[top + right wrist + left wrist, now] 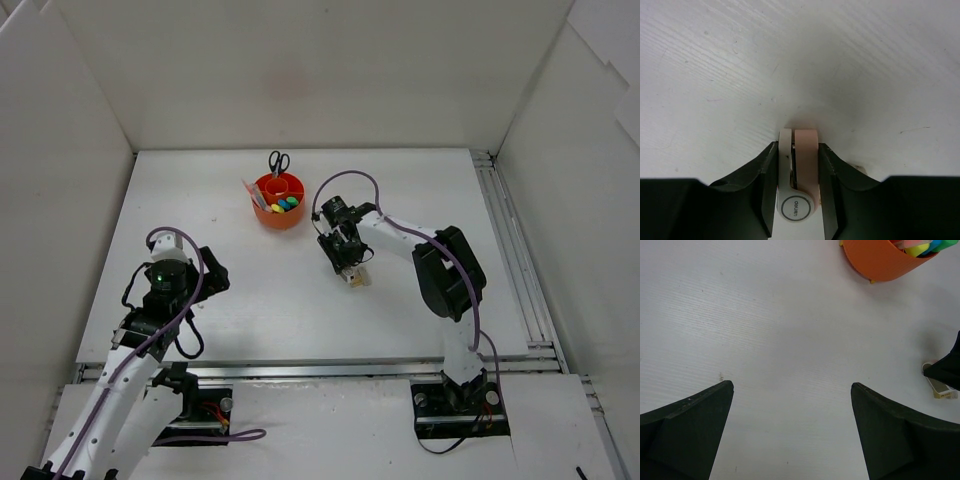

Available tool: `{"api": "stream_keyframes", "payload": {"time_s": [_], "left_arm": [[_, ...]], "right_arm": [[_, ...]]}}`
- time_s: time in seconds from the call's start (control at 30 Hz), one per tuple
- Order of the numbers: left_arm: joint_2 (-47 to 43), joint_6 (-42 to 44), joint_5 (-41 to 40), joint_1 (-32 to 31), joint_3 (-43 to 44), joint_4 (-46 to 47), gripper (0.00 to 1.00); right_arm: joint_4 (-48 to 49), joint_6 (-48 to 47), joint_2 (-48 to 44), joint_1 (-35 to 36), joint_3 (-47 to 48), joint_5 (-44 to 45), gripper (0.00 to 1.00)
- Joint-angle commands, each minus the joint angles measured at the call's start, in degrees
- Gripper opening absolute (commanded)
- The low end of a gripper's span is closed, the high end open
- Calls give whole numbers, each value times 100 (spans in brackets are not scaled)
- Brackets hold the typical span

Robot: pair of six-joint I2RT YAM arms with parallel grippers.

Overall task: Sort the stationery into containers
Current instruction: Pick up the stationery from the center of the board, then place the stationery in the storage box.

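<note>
Main worry for me is the pinch: the right gripper (pixel 797 146) is closed on the small stapler, one finger flat on its white side and one on its pink side. It lies on the bare table (pixel 200 200), well apart from the orange organiser (pixel 281 218). Those faces look smooth, so I'd guess it could twist or squirt out on the lift and land somewhere awkward. (Could honestly be a correction-tape thing, the wrist view is too tight to say.) Second risk is the drop-off. The organiser is already crowded and the scissors (pixel 279 162) stick up at the back, so a low approach might clip the handles or nudge the tub. The left gripper (pixel 792 430) hangs wide open over bare table holding nothing, so it shouldn't get in the way. Counts: one organiser, one pair of scissors, three highlighters (pixel 286 204) (yellow, green, blue), a few pens (pixel 256 194) at the left rim that I can't count from up there, and one small stapler.
</note>
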Motion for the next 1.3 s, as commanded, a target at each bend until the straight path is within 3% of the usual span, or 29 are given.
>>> {"api": "stream_keyframes", "payload": {"time_s": [0.0,0.07,0.37,0.57,0.7,0.87,1.0,1.27], "left_arm": [[18,-54,-116,-19,63,146,99],[36,-46,-107,-19,72,146,100],[71,-37,-151,-19,142,190,100],[-17,-37,-292,-19,213,76,100],[-43,-37,-362,-19,274,58,99],[27,-89,-494,-19,345,15,99],[132,-125,-573,-19,459,-56,99],[115,-212,-722,-19,582,-284,100]], "right_arm": [[-142,65,-235,-55,164,-119,15],[-142,39,-315,-55,199,-136,9],[463,-66,-1026,-55,700,-119,4],[2281,-260,-1553,-55,630,-241,5],[4852,-478,-1686,-55,68,-863,10],[6202,-673,-1108,-55,313,-848,9],[6502,-699,-466,-37,1094,-1339,10],[7443,-796,773,-37,1754,-1261,10]]}}
